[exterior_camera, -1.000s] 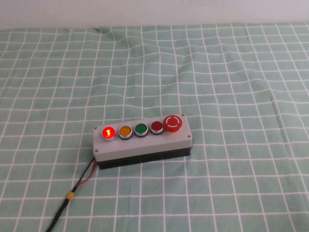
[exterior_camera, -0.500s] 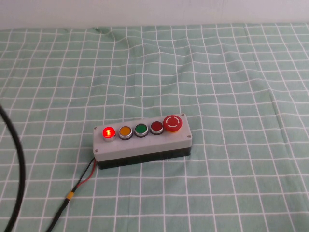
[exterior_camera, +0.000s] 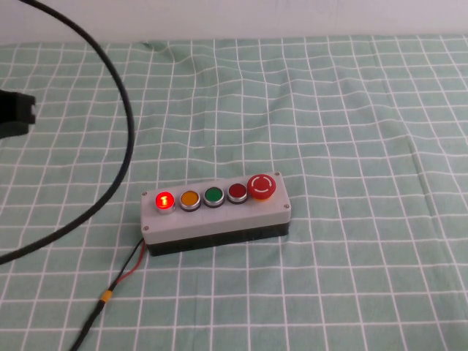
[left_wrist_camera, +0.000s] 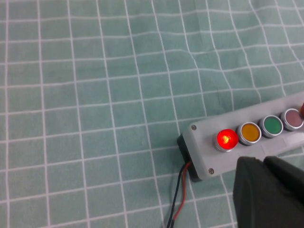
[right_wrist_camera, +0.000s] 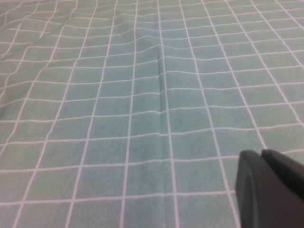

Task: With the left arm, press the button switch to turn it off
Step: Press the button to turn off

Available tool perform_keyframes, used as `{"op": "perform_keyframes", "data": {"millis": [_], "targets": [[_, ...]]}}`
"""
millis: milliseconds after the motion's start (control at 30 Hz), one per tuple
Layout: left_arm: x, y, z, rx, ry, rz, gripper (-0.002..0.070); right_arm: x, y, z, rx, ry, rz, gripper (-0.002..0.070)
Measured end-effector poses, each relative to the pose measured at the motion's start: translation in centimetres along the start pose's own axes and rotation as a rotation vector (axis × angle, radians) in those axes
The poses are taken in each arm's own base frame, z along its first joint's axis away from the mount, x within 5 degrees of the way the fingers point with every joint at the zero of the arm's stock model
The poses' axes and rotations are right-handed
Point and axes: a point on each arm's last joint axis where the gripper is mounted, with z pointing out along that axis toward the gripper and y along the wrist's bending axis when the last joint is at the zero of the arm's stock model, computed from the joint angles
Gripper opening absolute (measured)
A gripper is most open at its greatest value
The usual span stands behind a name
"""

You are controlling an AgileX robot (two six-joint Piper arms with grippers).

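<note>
Jaws shut on both: left gripper (left_wrist_camera: pixel 266 164) high up, well left of glowing button switch (left_wrist_camera: pixel 227 139); right gripper (right_wrist_camera: pixel 261 154) over cloth.

Button switch (exterior_camera: pixel 164 199): round, red, glowing, leftmost on grey box.
Left arm (exterior_camera: pixel 14 113): black, at left edge, well apart.
Left end effector (left_wrist_camera: pixel 270 194): high up, well left of the box.
Right end effector (right_wrist_camera: pixel 270 190): over bare cloth.

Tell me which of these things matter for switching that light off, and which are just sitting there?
Part of the job:
- glowing red button at the left end of the grey box, lit
- left tool, high above the cloth, well left of the box

Not needed:
- orange button, green button, dark red button, big red knob
- right tool, off over bare checked cloth
</note>
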Motion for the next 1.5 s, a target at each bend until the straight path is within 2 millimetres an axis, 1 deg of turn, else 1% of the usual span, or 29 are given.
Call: {"op": "perform_keyframes", "data": {"millis": [133, 267, 367, 600, 800, 967, 1133, 1267, 1500], "targets": [[-0.7, -1.0, 3.1, 0.046, 0.078, 0.037, -0.0002, 0.0, 0.0, 0.0, 0.0, 0.0, 0.0, -0.0018], [-0.9, -2.9, 6.8, 0.099, 0.151, 0.096, -0.0002, 0.0, 0.0, 0.0, 0.0, 0.0, 0.0, -0.0018], [-1.0, -3.8, 9.3, 0.112, 0.188, 0.124, -0.0002, 0.0, 0.0, 0.0, 0.0, 0.0, 0.0, -0.0018], [-0.4, -3.9, 14.6, 0.111, 0.3, 0.117, -0.0002, 0.0, 0.0, 0.0, 0.0, 0.0, 0.0, -0.0018], [0.4, -4.0, 17.8, 0.139, 0.373, 0.091, -0.0002, 0.0, 0.0, 0.0, 0.0, 0.0, 0.0, -0.0018], [1.0, -4.0, 19.7, 0.143, 0.411, 0.084, -0.0002, 0.0, 0.0, 0.0, 0.0, 0.0, 0.0, -0.0018], [1.0, -4.1, 20.7, 0.149, 0.399, 0.071, -0.0002, 0.0, 0.0, 0.0, 0.0, 0.0, 0.0, -0.0018], [1.5, -4.3, 21.7, 0.151, 0.426, 0.076, -0.0002, 0.0, 0.0, 0.0, 0.0, 0.0, 0.0, -0.0018], [1.6, -4.3, 22.2, 0.153, 0.45, 0.076, -0.0002, 0.0, 0.0, 0.0, 0.0, 0.0, 0.0, -0.0018]]}}
